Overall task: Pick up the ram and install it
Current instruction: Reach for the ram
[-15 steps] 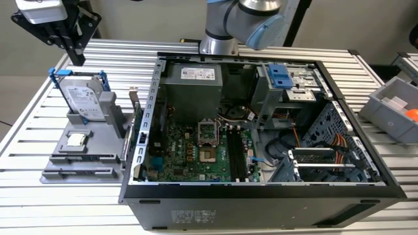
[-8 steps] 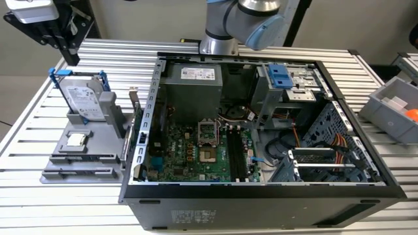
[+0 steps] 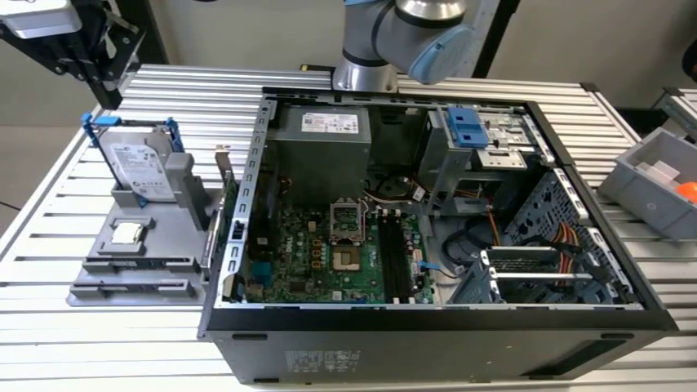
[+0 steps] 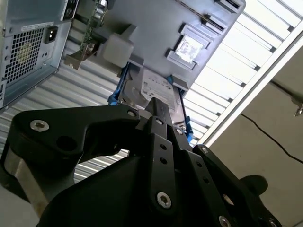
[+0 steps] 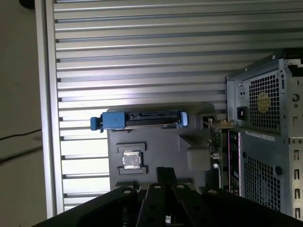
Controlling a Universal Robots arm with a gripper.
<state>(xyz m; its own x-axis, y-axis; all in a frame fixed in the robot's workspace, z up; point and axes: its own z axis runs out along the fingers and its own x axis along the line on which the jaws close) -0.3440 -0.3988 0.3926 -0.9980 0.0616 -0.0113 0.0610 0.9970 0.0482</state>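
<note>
Ram lies, as best I can tell, in a front slot of the gray holder in the exterior view. The first wrist view gives me the hand pinched together and empty, raised over the gray holder near the hard drive.

A robotics lab or test workshop; a robot arm stands on a slatted aluminium surface; an opened computer case lies on it beside a grey parts fixture; a grey bin sits at the exterior view's right; plain floor lies beyond the edge.
</note>
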